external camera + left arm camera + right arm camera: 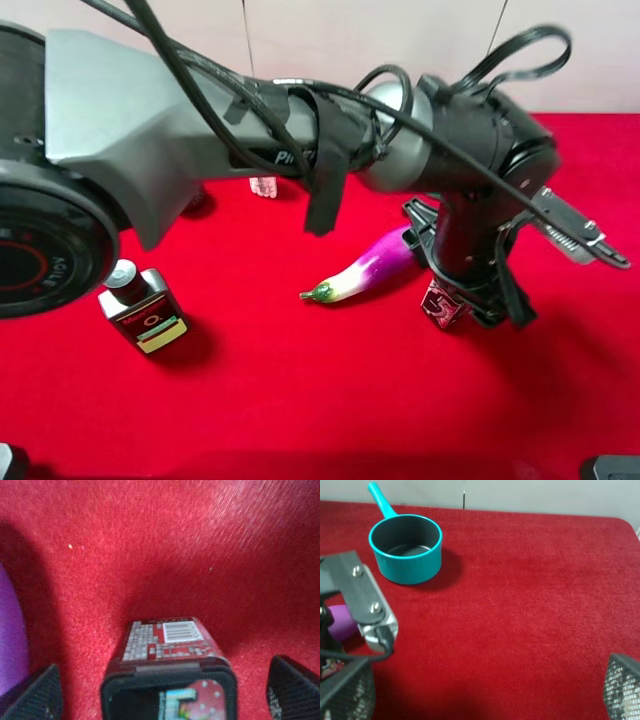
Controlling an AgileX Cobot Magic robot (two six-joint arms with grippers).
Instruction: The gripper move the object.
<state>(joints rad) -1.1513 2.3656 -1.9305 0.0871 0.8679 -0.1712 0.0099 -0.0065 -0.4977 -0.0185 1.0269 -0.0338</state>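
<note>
The tin [441, 306], dark red and black with a pale print, lies on the red cloth at the right of the exterior view, just right of the eggplant. My left arm reaches across and its gripper [470, 300] stands over the tin. In the left wrist view the tin [170, 645] lies between the two black fingers [35, 695], with a gap on each side. The left gripper [165, 670] is open. My right gripper [490, 680] is open and empty over bare cloth; it does not show in the exterior view.
A purple and white eggplant [365, 268] lies beside the tin, with a strip of red cloth between them. A grey pump bottle with a yellow label [145, 310] stands at the left. A teal saucepan [406, 547] sits at the far side in the right wrist view.
</note>
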